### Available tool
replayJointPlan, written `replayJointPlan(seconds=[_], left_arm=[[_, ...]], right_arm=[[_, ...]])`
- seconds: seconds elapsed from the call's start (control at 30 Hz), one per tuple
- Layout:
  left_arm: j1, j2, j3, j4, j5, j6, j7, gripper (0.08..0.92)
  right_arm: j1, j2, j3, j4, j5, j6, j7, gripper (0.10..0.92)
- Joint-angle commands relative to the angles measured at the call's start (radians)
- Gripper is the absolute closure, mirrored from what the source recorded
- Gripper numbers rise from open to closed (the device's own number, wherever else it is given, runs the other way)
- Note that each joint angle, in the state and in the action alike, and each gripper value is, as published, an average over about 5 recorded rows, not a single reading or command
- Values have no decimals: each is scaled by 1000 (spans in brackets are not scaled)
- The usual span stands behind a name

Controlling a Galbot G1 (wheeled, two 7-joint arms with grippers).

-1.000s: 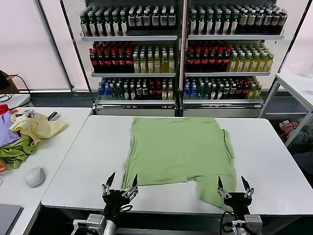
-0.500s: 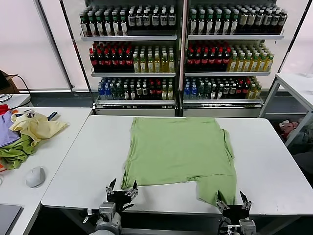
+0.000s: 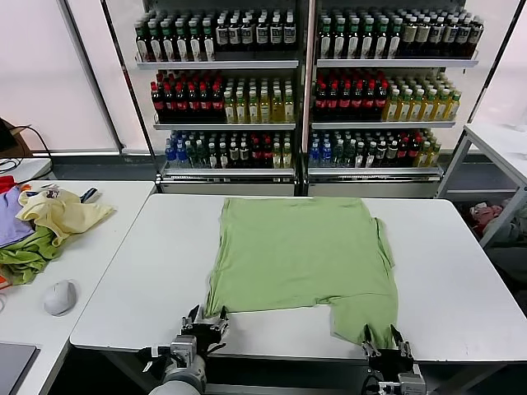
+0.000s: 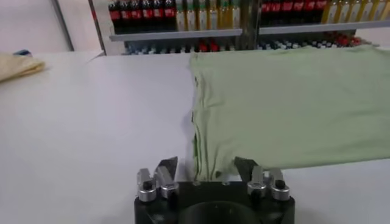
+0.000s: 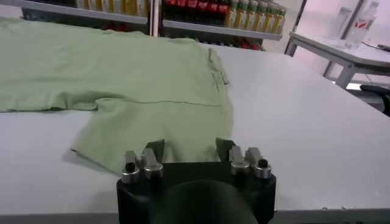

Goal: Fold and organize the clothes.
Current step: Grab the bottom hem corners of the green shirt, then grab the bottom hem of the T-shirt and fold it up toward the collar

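Observation:
The light green shirt (image 3: 305,251) lies spread flat on the white table (image 3: 148,271), back side up, with one part hanging toward the front right. No graphic or buttons show. My left gripper (image 3: 207,317) is open at the table's front edge, with the shirt's front left corner (image 4: 204,167) between its fingers. My right gripper (image 3: 384,337) is open at the front edge, with the shirt's lower right flap (image 5: 158,131) between its fingers. Neither has gripped it yet.
A side table on the left holds a pale yellow garment (image 3: 62,214), purple and darker green garments (image 3: 20,255) and a grey mouse (image 3: 59,297). Shelves of bottles (image 3: 305,90) stand behind the table. Another white table (image 3: 502,144) stands at the far right.
Both grippers have drawn back toward me and lower, from over the table's front edge to just above it. The shirt has not moved.

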Motion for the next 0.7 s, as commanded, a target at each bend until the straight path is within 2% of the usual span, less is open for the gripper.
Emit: replayJointPlan(seconds=[0.03,0.23,0.33,0.5,0.7], left_arm=[[-4,2,5,-2,-95,23,0,466],[-14,6,6,-1,-116,2,4,640],[-18,9,13,6,-112,-6,7,726],[-34,10,16,17,-109,-35,15,843],[-44,30,-6,-24,-123,-103,36,890]], right_arm=[[-2,3,-4,-1,14,-8,3,688],[5,-13,4,6,24,2,-14,855],[19,-24,9,3,26,18,-25,901],[56,-52,18,3,30,77,-51,904],[131,-86,32,8,82,128,-59,904]])
